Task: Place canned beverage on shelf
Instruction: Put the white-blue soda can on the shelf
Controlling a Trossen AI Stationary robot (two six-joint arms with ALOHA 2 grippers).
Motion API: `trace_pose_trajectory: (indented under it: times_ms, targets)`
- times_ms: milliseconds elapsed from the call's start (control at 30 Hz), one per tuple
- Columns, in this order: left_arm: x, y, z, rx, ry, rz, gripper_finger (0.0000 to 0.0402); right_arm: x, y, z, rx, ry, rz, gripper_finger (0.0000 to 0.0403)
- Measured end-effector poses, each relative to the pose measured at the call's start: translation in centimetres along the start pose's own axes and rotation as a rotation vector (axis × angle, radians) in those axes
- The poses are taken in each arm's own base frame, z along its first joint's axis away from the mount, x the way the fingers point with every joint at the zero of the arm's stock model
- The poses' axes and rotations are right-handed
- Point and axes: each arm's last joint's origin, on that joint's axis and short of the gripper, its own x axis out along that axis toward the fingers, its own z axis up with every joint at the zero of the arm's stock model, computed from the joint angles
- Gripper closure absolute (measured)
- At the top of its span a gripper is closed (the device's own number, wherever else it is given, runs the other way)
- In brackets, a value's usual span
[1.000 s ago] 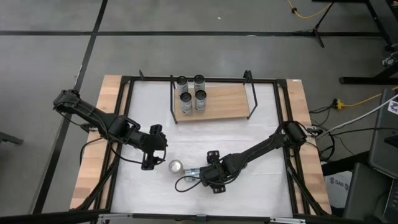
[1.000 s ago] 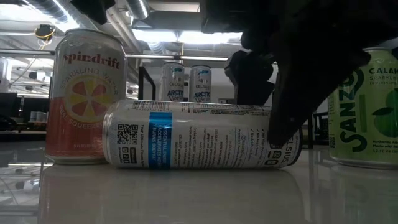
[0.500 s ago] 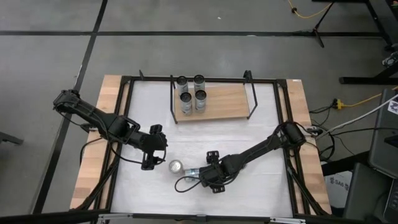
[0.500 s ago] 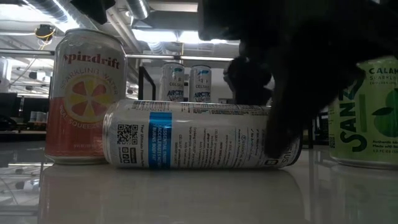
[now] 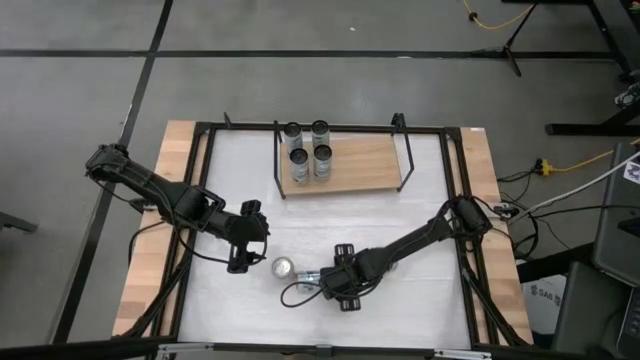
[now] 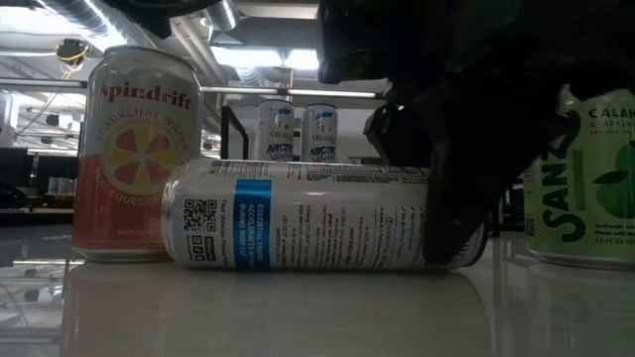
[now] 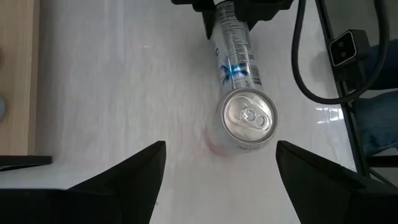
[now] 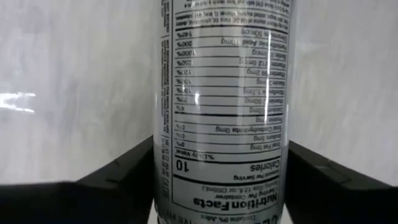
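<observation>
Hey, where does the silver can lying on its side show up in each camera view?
High view: the lying can is lower centre, on the white tabletop, at the right gripper.
Low view: centre foreground, its right end behind dark fingers.
Left wrist view: upper centre, printed side facing the camera.
Right wrist view: fills the middle.
Shared landmark: the right gripper at the can's top end.

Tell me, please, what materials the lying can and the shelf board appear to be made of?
The lying can: probably aluminium, with a glossy printed silver wall. The shelf: a light wood board, judging by its pale tan matte surface, with thin black uprights that look like metal wire.
</observation>
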Motion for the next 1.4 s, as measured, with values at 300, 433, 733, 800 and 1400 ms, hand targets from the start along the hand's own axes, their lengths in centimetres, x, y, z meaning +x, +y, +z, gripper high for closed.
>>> trace_pose_trajectory:
  times_ms: [300, 433, 733, 800, 1400]
  targets:
    - [0.0, 0.0, 0.0, -0.001, -0.005, 0.003, 0.0107, -0.7, -1.4, 0.8, 0.112, 0.074, 0.139, 0.0169]
    - [0.0, 0.0, 0.0, -0.001, -0.006, 0.003, 0.0107, -2.6, -2.5, 1.6, 0.158, 0.163, 0.226, 0.0150]
    - [0.0, 0.0, 0.1, 0.008, -0.009, 0.002, 0.0107, -9.7, -6.2, 3.2, 0.221, 0.327, 0.281, 0.0157]
    - [0.0, 0.0, 0.1, 0.026, -0.009, 0.004, 0.0107, -11.2, -7.4, 3.2, 0.260, 0.372, 0.300, 0.0156]
    - [0.1, 0.2, 0.6, 0.074, -0.081, 0.116, 0.0107, -11.9, -17.1, 3.2, 0.810, 0.493, 0.606, 0.0153]
